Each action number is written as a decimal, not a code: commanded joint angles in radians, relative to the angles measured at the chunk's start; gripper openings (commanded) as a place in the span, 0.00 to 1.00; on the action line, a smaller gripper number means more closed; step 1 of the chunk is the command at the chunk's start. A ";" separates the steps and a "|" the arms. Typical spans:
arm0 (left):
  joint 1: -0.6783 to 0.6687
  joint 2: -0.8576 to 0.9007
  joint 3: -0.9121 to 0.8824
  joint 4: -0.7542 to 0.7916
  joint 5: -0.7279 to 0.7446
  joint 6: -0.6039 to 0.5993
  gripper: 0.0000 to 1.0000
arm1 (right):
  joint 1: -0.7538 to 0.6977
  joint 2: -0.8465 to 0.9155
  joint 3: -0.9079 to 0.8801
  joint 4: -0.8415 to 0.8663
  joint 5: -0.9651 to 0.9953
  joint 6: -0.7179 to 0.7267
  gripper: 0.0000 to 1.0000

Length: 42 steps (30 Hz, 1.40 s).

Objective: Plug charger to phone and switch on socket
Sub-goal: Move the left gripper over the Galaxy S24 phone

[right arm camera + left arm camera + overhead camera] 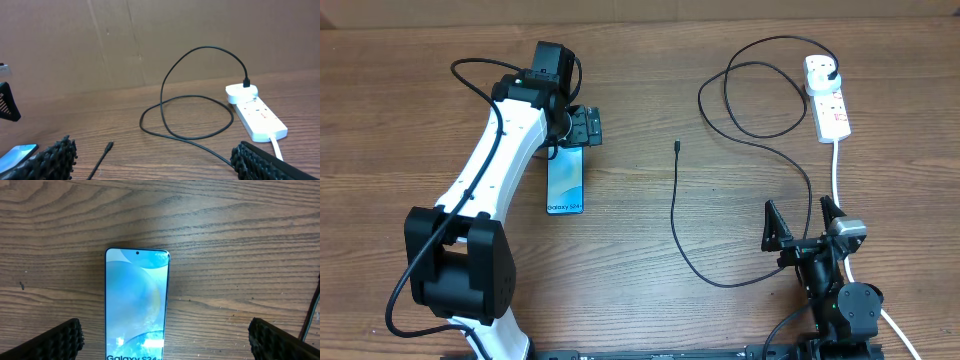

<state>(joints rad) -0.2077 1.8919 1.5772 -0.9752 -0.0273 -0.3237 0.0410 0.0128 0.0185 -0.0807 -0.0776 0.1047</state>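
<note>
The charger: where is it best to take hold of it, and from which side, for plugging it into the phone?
Grip the charger just behind its small connector tip, coming from above. The tip lies flat and free on the table, and the cable behind it runs straight, so closing across it should be easy.

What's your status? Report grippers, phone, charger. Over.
Both open, empty: left gripper above phone, right gripper clear. Loose on table: charger connector, apart from phone; plug in power strip. Nothing between connector and phone.
</note>
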 commanded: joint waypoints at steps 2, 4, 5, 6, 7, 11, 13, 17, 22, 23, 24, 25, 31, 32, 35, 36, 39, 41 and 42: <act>0.006 0.002 0.006 -0.005 -0.006 -0.013 1.00 | 0.005 -0.010 -0.011 0.003 0.006 0.002 1.00; 0.006 0.002 0.006 -0.005 -0.006 -0.013 1.00 | 0.006 -0.010 -0.011 0.003 0.006 0.002 1.00; 0.006 0.002 0.006 -0.005 -0.006 -0.013 1.00 | 0.006 -0.010 -0.011 0.003 0.006 0.002 1.00; 0.006 0.002 0.006 -0.006 -0.006 -0.013 1.00 | 0.006 -0.010 -0.011 0.003 0.006 0.002 1.00; 0.006 0.002 0.006 -0.009 -0.007 -0.013 1.00 | 0.006 -0.010 -0.011 0.003 0.006 0.002 1.00; 0.006 0.002 0.006 -0.011 -0.009 -0.013 1.00 | 0.006 -0.010 -0.011 0.003 0.006 0.002 1.00; 0.006 0.002 0.006 -0.010 -0.009 -0.013 1.00 | 0.005 -0.010 -0.011 0.003 0.006 0.002 1.00; 0.006 0.002 0.006 -0.010 -0.009 -0.013 1.00 | 0.006 -0.010 -0.011 0.003 0.006 0.002 1.00; 0.006 0.002 0.006 -0.011 -0.009 -0.013 1.00 | 0.005 -0.010 -0.011 0.003 0.006 0.002 1.00; 0.006 0.002 0.006 -0.011 -0.009 -0.013 1.00 | 0.006 -0.010 -0.011 0.003 0.006 0.002 1.00; 0.006 0.002 0.006 -0.011 -0.009 -0.013 1.00 | 0.005 -0.010 -0.011 0.003 0.006 0.002 1.00; 0.006 0.002 0.006 -0.011 -0.009 -0.013 1.00 | 0.006 -0.010 -0.011 0.003 0.006 0.002 1.00; 0.006 0.002 0.006 -0.012 -0.009 -0.013 1.00 | 0.006 -0.010 -0.011 0.003 0.006 0.002 1.00; 0.006 0.002 0.006 -0.012 -0.009 -0.013 1.00 | 0.006 -0.010 -0.011 0.003 0.006 0.002 1.00; 0.006 0.002 0.006 -0.012 -0.006 -0.013 1.00 | 0.005 -0.010 -0.011 0.003 0.006 0.002 1.00; 0.005 0.002 0.006 -0.013 -0.006 -0.013 1.00 | 0.006 -0.010 -0.011 0.003 0.006 0.002 1.00; 0.005 0.002 0.006 -0.020 -0.006 -0.013 1.00 | 0.005 -0.010 -0.011 0.003 0.006 0.002 1.00; 0.005 0.002 0.006 -0.027 -0.006 -0.013 1.00 | 0.006 -0.010 -0.011 0.003 0.006 0.002 1.00; 0.005 0.002 0.006 -0.031 -0.006 -0.013 1.00 | 0.006 -0.010 -0.011 0.003 0.006 0.002 1.00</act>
<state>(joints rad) -0.2077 1.8919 1.5772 -1.0008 -0.0273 -0.3237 0.0410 0.0128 0.0185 -0.0807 -0.0776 0.1047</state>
